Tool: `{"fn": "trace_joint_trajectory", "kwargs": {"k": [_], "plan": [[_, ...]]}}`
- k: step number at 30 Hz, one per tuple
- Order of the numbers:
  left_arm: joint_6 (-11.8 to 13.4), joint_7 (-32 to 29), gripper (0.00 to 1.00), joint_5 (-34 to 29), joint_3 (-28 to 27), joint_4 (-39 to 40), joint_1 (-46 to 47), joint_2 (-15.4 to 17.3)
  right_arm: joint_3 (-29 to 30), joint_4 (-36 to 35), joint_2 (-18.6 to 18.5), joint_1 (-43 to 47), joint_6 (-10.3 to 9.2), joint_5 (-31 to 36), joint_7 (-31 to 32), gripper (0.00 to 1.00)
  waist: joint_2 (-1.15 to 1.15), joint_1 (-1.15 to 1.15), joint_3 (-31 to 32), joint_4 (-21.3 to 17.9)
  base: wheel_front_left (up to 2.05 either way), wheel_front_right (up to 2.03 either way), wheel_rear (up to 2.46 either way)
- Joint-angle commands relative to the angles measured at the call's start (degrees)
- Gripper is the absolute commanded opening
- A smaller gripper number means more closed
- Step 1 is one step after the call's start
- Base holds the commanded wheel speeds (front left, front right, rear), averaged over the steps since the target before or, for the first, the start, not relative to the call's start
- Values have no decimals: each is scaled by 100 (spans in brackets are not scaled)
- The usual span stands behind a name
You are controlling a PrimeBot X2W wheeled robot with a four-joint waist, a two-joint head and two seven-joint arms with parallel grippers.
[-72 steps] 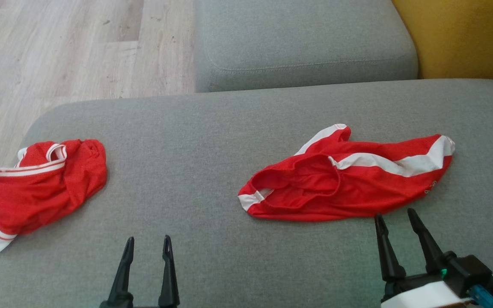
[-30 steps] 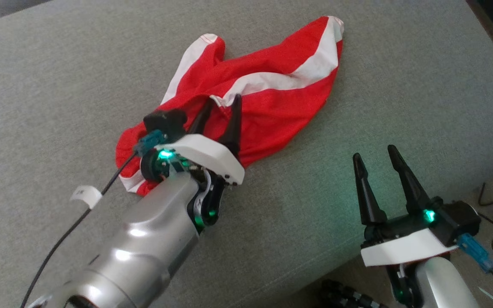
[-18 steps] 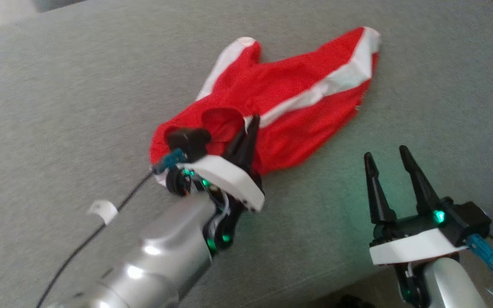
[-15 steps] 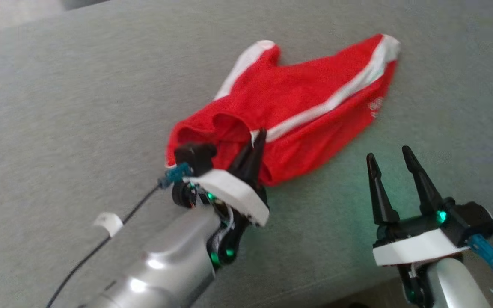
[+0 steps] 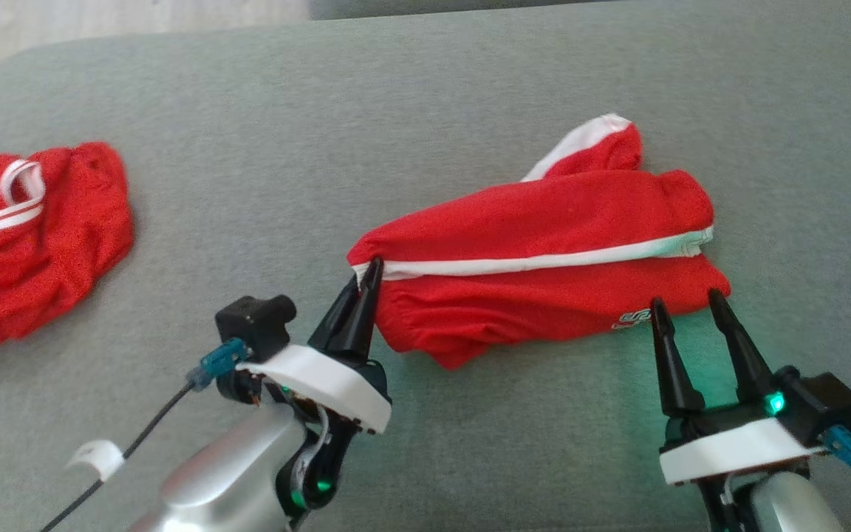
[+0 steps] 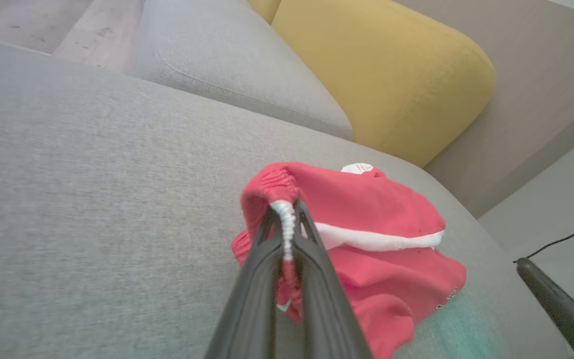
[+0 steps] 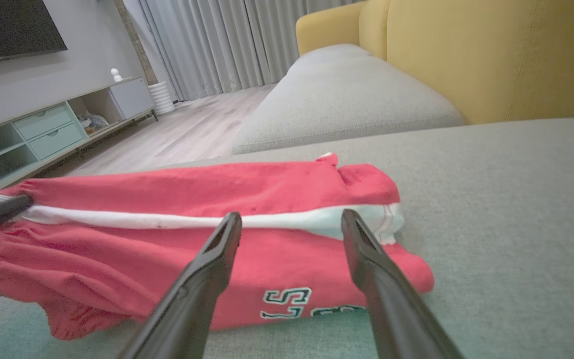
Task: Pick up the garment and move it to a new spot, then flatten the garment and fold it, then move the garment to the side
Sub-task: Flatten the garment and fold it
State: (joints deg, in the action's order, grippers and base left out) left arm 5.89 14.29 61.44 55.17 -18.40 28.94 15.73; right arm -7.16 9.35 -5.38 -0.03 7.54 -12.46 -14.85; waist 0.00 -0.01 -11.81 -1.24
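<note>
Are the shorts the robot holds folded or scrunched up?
Scrunched up: the shorts lie rumpled on the cushion, one end pinched in the left gripper.

1. I have the garment (image 5: 544, 251) lying on the seat cushion (image 5: 322, 148), right of centre in my head view.
2. My left gripper (image 5: 368, 273) is at the garment's left end, clamped on its edge there.
3. My right gripper (image 5: 684, 301) sits just before the garment's right end, jaws apart, tips near the cloth.
4. A second garment (image 5: 34, 236) lies well apart, at the cushion's left side.
5. Behind the seat cushion is another cushion (image 6: 227, 65), with a backrest (image 6: 381, 75) to its right in my wrist views.
</note>
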Motion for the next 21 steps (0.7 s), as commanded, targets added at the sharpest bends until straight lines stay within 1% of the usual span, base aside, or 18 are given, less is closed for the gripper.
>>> {"fn": "trace_joint_trajectory", "kwargs": {"k": [1,5,10,16,21], "plan": [[38,70,0,-56,-281,273,122,157,-127,-64,-113,19,-5,-121,-15,100,0,1,-5,210,0,0,0],[127,70,0,-102,-452,506,70,330,-74,180,-175,-68,-5,-310,-15,100,0,1,-92,306,0,0,0],[181,71,0,-206,-570,649,65,415,-2,415,-299,-298,-5,-468,-15,100,0,1,-195,326,0,0,0],[204,70,0,-314,-627,731,108,514,-19,843,-574,-814,-5,-831,-15,100,0,1,-347,324,0,0,0],[222,64,0,-350,-676,800,211,541,-326,1223,-907,-1241,-5,-1122,-15,100,0,1,-514,370,0,0,0]]}}
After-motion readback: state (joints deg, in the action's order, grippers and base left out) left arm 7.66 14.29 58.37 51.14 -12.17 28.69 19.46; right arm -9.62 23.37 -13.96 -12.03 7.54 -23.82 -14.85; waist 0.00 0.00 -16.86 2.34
